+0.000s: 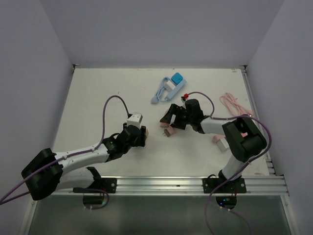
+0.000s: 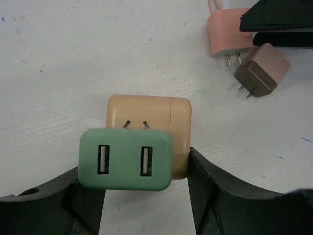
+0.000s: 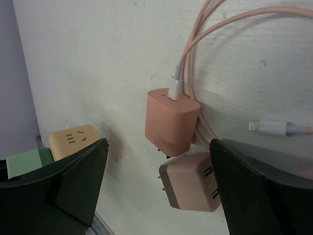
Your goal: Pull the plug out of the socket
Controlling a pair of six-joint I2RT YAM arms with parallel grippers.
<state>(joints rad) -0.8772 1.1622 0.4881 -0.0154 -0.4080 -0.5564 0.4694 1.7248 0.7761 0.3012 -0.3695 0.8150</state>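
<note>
A tan socket cube (image 2: 149, 115) lies on the white table with a green two-port USB plug (image 2: 125, 159) in its near face, the prongs partly showing. My left gripper (image 2: 142, 166) is shut on the socket. Its right finger (image 2: 210, 181) presses the socket's side and its left finger is partly hidden behind the plug. In the top view the left gripper (image 1: 141, 132) sits left of centre. My right gripper (image 3: 159, 144) is open and empty just right of it (image 1: 168, 122). The socket (image 3: 73, 139) and plug (image 3: 27, 161) show behind its left finger.
A pink charger (image 3: 171, 120) with a pink cable and a brownish two-port plug (image 3: 190, 186) lie between my right fingers. A blue charger (image 1: 177, 78) with a blue cable lies at the back. A pink cable coil (image 1: 234, 105) lies at the right.
</note>
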